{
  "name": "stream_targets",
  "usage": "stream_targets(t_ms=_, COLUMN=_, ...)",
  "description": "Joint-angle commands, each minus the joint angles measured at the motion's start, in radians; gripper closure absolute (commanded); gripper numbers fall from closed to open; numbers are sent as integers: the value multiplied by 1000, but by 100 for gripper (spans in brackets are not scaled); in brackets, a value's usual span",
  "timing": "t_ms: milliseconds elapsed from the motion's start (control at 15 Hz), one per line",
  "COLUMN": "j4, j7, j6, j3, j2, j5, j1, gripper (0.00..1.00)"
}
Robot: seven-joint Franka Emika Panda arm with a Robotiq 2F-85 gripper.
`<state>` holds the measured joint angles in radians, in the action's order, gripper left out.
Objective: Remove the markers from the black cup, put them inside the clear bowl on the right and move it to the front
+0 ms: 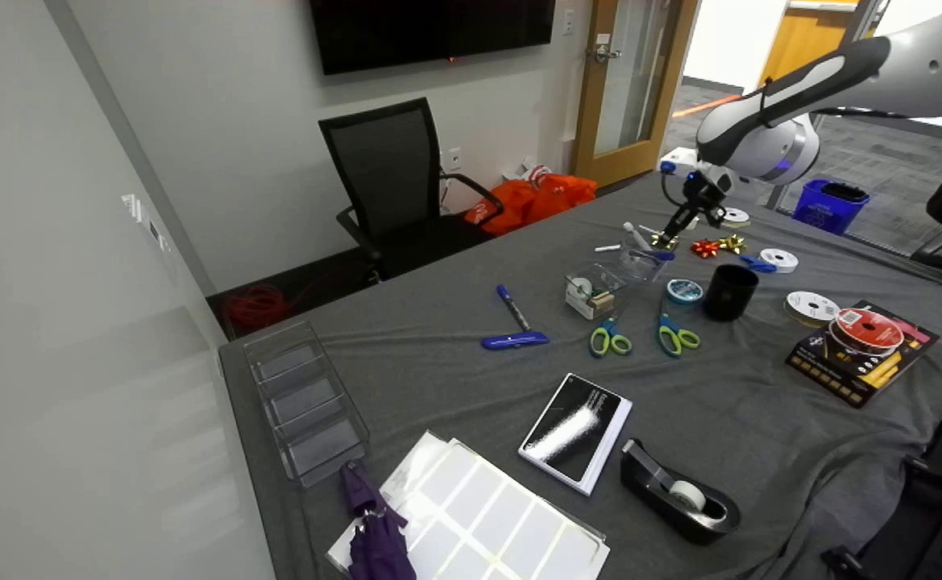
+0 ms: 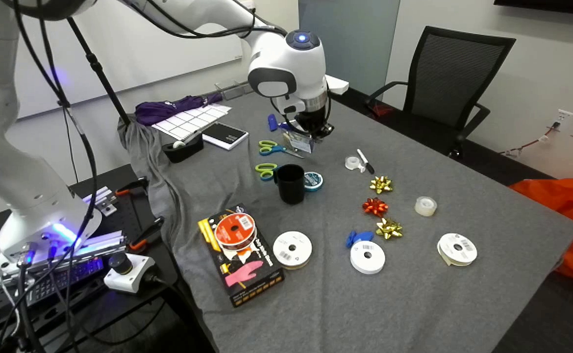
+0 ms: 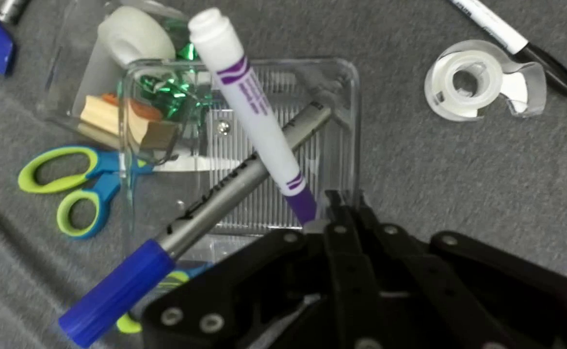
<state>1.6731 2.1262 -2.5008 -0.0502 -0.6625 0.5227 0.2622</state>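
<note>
My gripper (image 3: 348, 198) is nearly closed, apparently pinching the clear bowl (image 3: 357, 121) by its wall so the markers (image 3: 259, 121) crossed inside can ride along. The black cup (image 2: 291, 187) stands upright on the worktop (image 2: 413, 304).

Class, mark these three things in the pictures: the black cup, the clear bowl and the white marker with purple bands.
Black cup (image 2: 291, 189): in an exterior view, on its side wall.
Clear bowl (image 3: 302, 61): wrist view, on its rim.
White marker with purple bands (image 3: 264, 127): wrist view, middle of its barrel.
</note>
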Motion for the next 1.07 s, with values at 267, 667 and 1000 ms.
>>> stream_targets(t_ms=267, j4=435, j7=-242, j6=-10, j3=-9, j2=302, j5=39, j1=-23, gripper=99)
stream_targets(t_ms=667, j4=656, j7=-404, j6=-48, j3=-23, j2=400, j5=44, j1=-60, gripper=99)
stream_targets(t_ms=1000, j4=755, j7=-524, j6=-118, j3=-36, j2=401, j5=54, j1=-71, gripper=99)
